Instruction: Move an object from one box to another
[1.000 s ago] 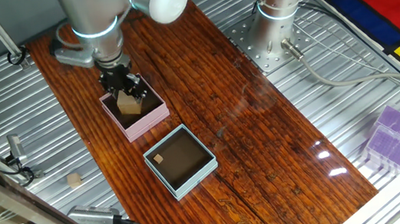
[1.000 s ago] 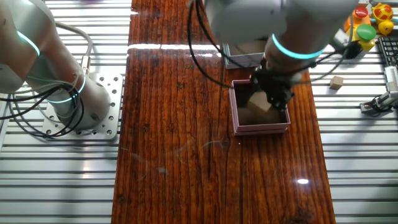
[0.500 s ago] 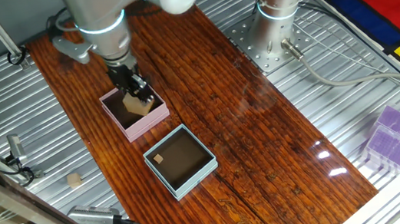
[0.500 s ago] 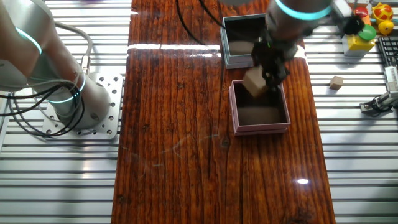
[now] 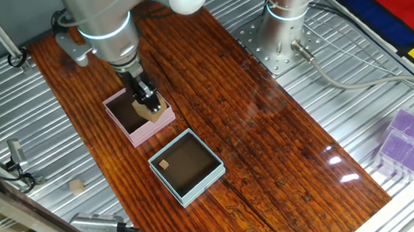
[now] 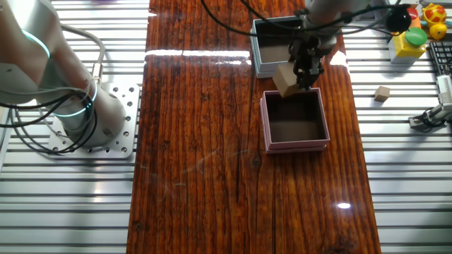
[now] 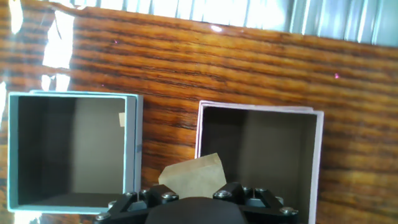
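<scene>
- Fingers pinched the tan wooden cube, which hung clear above the bench, over the pink box's rim on the side facing the blue box.
- Seen from the hand view, the cube sat tilted, one corner uppermost, just in front of the fingers and above the strip of bench between the two boxes.
- The light blue box lay just beside the pink box, apart from it by a narrow gap; the carry probably needed only a short sideways shift toward the blue one.
- The pink box showed nothing but its dark brown floor.
- The blue box held a much smaller tan block near one wall, so the cube would best land away from that side.
</scene>
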Available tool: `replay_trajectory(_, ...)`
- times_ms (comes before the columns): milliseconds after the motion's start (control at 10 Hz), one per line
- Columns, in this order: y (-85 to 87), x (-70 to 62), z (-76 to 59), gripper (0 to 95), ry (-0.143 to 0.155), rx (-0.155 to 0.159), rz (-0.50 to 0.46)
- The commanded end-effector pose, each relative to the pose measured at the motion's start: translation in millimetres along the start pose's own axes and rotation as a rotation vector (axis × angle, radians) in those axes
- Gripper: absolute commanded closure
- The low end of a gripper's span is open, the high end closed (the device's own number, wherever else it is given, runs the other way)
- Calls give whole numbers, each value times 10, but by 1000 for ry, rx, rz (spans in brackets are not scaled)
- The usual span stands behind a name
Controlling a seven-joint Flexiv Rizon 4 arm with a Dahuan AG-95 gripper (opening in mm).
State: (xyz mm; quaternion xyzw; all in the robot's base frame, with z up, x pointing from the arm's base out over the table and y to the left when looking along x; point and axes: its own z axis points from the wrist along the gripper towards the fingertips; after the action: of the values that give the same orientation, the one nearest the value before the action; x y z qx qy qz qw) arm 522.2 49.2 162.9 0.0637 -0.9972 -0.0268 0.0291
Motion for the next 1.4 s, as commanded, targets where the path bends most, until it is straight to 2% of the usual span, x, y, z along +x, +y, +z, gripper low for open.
replay_trajectory(100,0,5,-9,950,23,26,-146)
replay_trajectory(400,0,5,-9,950,15,9,-128)
replay_trajectory(500,0,5,-9,950,10,-10,-119)
replay_trajectory(600,69,-2,-49,950,15,-18,-106)
replay_trajectory(700,304,-32,-136,950,17,-19,-93)
replay_trajectory(800,583,-71,-168,950,6,-18,-82)
replay_trajectory(900,921,-115,-141,950,-7,-15,-66)
replay_trajectory(1000,1173,-154,-49,950,-12,-12,-41)
replay_trajectory(1100,1346,-187,69,950,-15,-13,-20)
replay_trajectory(1200,1462,-209,175,950,-19,-9,-10)
replay_trajectory(1300,1613,-246,360,950,-30,-9,-13)
replay_trajectory(1400,1670,-278,488,950,-36,-7,-12)
